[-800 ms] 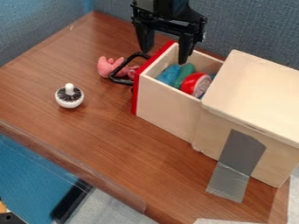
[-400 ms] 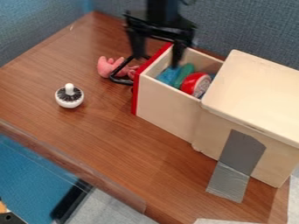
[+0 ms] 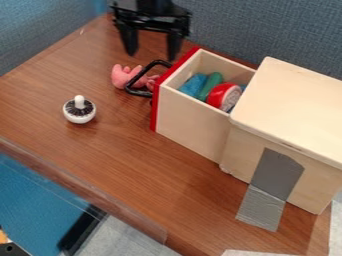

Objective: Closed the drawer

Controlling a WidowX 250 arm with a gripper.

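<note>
Above the open drawer's (image 3: 194, 107) black handle (image 3: 129, 90), the hand (image 3: 152, 54) hangs with fingers apart.

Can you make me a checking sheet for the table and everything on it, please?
Surface: brown wood-grain table.
Job's things: pale wooden drawer with a red front and black loop handle, sticking out of its pale wooden box; blue item, green item and red round item inside.
Clutter: pink toy by the handle; small white round thing with a knob.
Gripper: black two-finger gripper, open, holding nothing.
Cables: nothing seen.
Surroundings: blue-grey wall behind.
</note>
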